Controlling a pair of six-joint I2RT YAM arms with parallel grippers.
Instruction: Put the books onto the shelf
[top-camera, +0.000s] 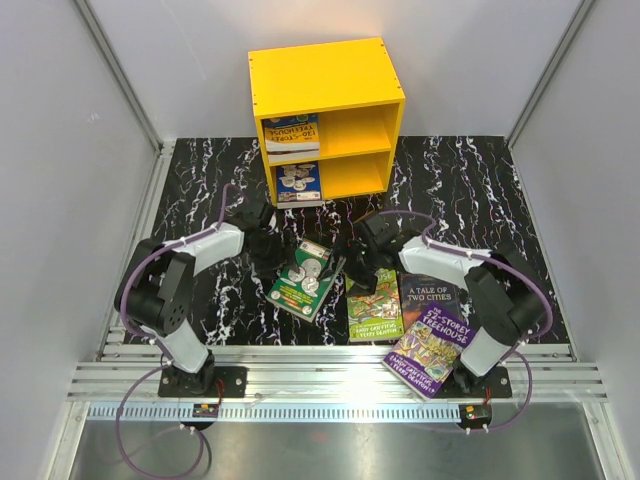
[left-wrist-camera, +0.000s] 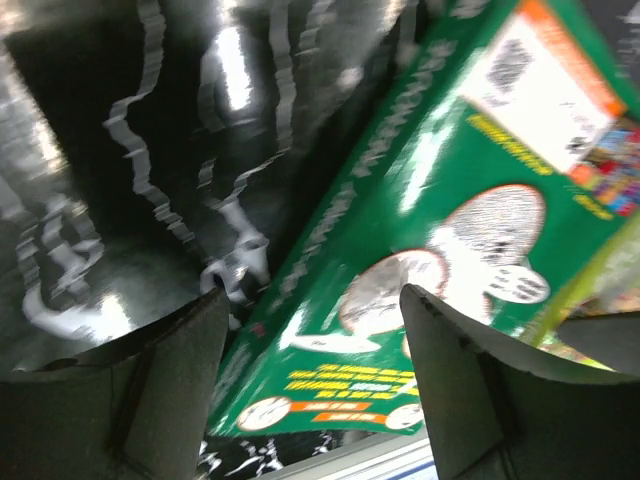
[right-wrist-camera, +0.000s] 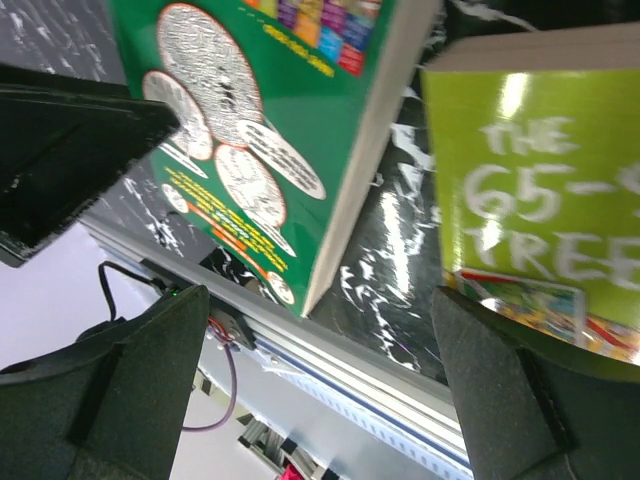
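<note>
although the yellow shelf (top-camera: 330, 75) at the middle of the table's far edge already holds books, the job looks about half done at best; a blue-covered book (top-camera: 291, 130) sits at the left of the upper compartment, with what may be a second one under it, though i cannot count that pile; another book (top-camera: 298, 180) sits at the left of the lower compartment; the right half of each compartment is bare yellow.

four books remain on the black marbled table (top-camera: 200, 190); a green book (top-camera: 307, 278) lies askew at the centre, one edge seemingly raised; a lime book (top-camera: 375, 310) lies just right of it; a dark book (top-camera: 430, 290) lies further right; a purple book (top-camera: 430, 345) overlaps that one's near end, close to the near-right corner.

counted: one shelf, two compartments, two arms, four loose books, and at least two shelved.

the left gripper (top-camera: 268, 245) hangs at the green book's far-left side, jaws spread wide around its corner; in the wrist view a strip of table shows between one finger (left-wrist-camera: 170, 380) and the spine, so i judge it released, not clamping. the right gripper (top-camera: 358, 255) hovers over the gap between the green and lime books, jaws fully apart and grasping nothing.
</note>
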